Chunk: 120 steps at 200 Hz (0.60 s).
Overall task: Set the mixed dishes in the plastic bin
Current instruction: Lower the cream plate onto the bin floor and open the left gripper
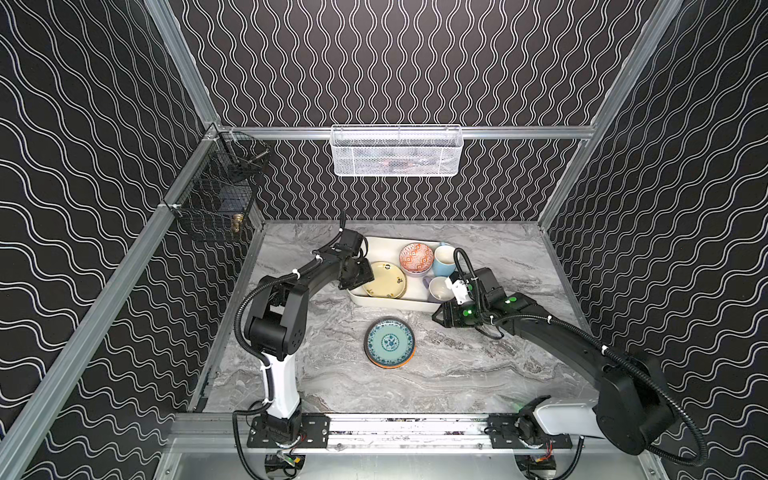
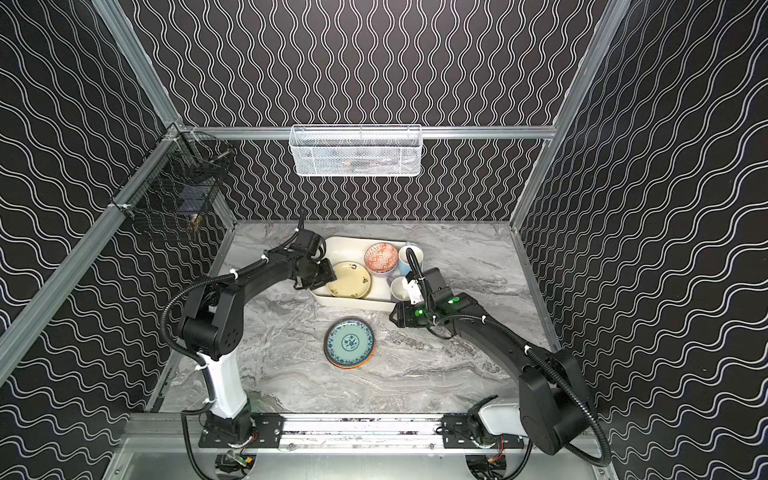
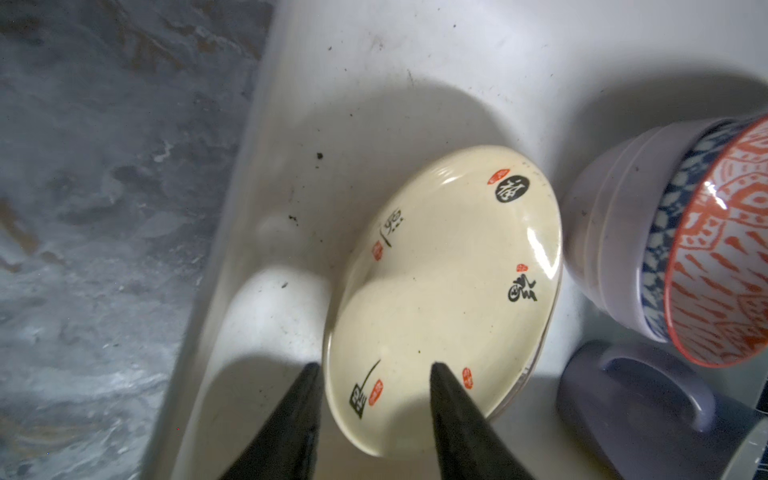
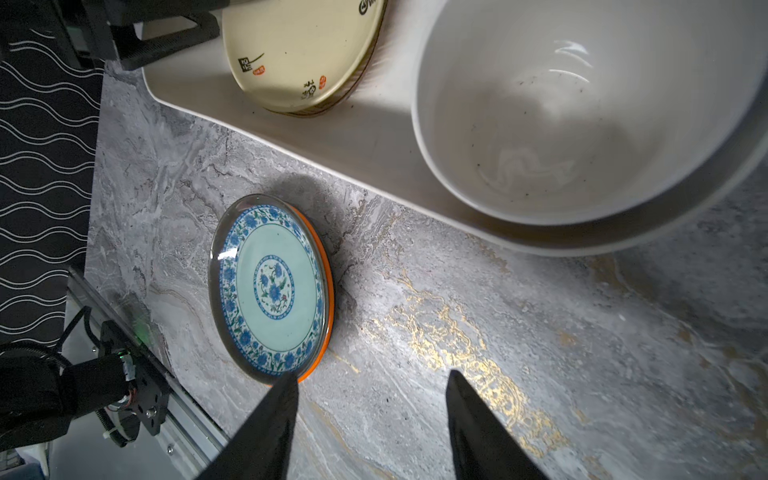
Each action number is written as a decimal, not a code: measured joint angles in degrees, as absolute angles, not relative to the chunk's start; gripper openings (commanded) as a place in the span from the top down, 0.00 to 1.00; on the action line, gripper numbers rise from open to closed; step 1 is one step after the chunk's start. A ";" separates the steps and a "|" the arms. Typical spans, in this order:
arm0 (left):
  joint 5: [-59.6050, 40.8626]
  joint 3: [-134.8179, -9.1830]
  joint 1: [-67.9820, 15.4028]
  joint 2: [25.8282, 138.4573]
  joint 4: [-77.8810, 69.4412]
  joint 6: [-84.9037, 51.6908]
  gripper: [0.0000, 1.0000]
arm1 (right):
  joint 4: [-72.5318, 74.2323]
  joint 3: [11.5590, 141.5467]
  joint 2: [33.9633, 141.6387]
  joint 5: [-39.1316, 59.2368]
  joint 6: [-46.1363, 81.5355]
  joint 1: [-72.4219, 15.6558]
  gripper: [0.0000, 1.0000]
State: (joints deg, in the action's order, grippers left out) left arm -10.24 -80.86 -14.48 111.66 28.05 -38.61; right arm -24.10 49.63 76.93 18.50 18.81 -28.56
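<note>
The cream plastic bin (image 1: 376, 248) (image 3: 374, 83) holds a tan-gold plate (image 1: 384, 280) (image 3: 449, 291), an orange-white bowl (image 1: 416, 257) nested in a lavender bowl (image 3: 606, 232), a light-blue mug (image 1: 445, 259) and a lavender mug (image 1: 439, 289) (image 4: 561, 116). My left gripper (image 1: 353, 278) (image 3: 375, 365) is open and straddles the tan plate's rim, one finger outside it and one over its face. A teal plate (image 1: 390, 341) (image 4: 270, 286) lies on an orange plate (image 4: 328, 291) on the table in front of the bin. My right gripper (image 1: 435, 319) (image 4: 372, 374) hangs open and empty just right of that stack.
A white wire-mesh basket (image 1: 397, 151) hangs on the back rail. A black wire basket (image 1: 216, 199) hangs at the left wall. The marble tabletop (image 1: 478, 365) spreads around the plate stack. Metal frame rails edge the table.
</note>
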 measured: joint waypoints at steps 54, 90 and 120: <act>-10.68 -80.25 -14.48 113.10 27.86 -38.61 0.62 | -24.08 49.28 76.18 18.63 18.81 -28.49 0.41; -11.40 -79.90 -14.48 110.43 27.88 -38.59 0.51 | -24.08 49.25 75.96 18.63 18.81 -28.49 0.42; -12.45 -76.12 -14.50 103.50 27.81 -38.61 0.47 | -24.14 48.95 75.70 18.63 18.85 -28.49 0.56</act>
